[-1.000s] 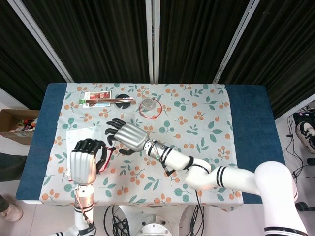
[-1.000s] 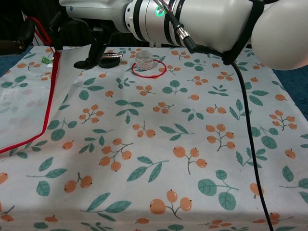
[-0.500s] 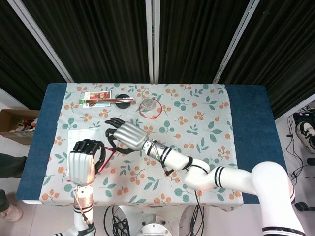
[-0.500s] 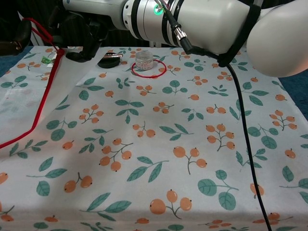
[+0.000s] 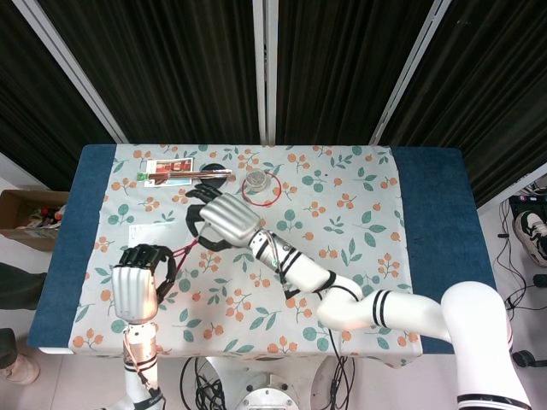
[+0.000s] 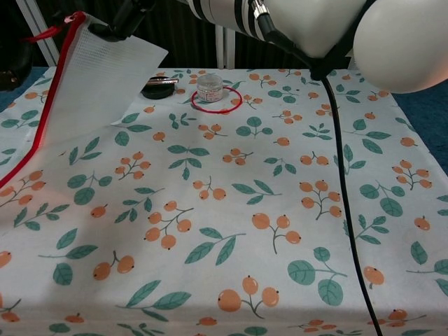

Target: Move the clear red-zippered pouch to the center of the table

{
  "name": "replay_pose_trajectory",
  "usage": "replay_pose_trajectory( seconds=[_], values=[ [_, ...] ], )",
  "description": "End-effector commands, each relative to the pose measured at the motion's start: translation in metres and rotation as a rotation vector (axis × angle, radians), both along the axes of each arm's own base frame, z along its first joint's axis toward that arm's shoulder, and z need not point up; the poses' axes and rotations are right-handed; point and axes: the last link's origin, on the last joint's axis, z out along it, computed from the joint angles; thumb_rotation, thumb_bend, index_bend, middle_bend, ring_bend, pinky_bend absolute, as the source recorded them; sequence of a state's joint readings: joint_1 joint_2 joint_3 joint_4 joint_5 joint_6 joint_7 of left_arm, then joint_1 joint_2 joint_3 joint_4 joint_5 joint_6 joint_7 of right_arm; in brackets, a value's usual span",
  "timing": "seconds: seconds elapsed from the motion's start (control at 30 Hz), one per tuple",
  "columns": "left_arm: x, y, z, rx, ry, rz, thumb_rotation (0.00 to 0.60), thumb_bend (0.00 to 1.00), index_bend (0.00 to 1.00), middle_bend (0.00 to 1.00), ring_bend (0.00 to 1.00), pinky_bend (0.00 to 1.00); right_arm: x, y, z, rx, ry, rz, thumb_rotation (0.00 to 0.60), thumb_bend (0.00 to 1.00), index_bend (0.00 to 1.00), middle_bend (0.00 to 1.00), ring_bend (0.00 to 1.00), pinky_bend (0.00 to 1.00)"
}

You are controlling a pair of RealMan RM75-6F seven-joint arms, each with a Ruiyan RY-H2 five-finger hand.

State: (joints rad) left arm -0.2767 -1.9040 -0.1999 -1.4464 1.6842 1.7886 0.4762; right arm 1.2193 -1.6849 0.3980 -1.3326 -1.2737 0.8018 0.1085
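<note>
Pouch (image 5: 162,243), clear with a red zipper, hung lifted above the left part of the floral table (image 5: 359,205), seen from the head view. Gripped at its upper corner by the right hand (image 5: 224,220), fingers curled onto it; held by the left hand (image 5: 137,286), fingers wrapped around the red strap at that corner. Behind, a small jar (image 5: 256,181) inside a red ring (image 5: 261,190), plus a flat card (image 5: 171,173).

From the chest view, pouch (image 6: 91,77) raised off the cloth, red zipper (image 6: 43,119) slanting down to the left. Hands mostly out of frame.
</note>
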Motion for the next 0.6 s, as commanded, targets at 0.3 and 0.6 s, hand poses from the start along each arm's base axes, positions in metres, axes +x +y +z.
replay_pose_trajectory(
  seconds=[0.3, 0.6],
  values=[
    [-0.012, 0.001, -0.014, -0.085, 0.014, 0.031, 0.6, 0.44, 0.74, 0.61, 0.5, 0.54, -0.012, 0.0, 0.027, -0.051, -0.047, -0.031, 0.6, 0.48, 0.88, 0.41, 0.14, 0.1],
    [-0.017, 0.008, -0.032, -0.195, 0.079, 0.018, 0.6, 0.44, 0.74, 0.61, 0.5, 0.54, -0.038, 0.005, 0.055, -0.073, -0.065, -0.049, 0.6, 0.48, 0.89, 0.42, 0.15, 0.1]
  ],
)
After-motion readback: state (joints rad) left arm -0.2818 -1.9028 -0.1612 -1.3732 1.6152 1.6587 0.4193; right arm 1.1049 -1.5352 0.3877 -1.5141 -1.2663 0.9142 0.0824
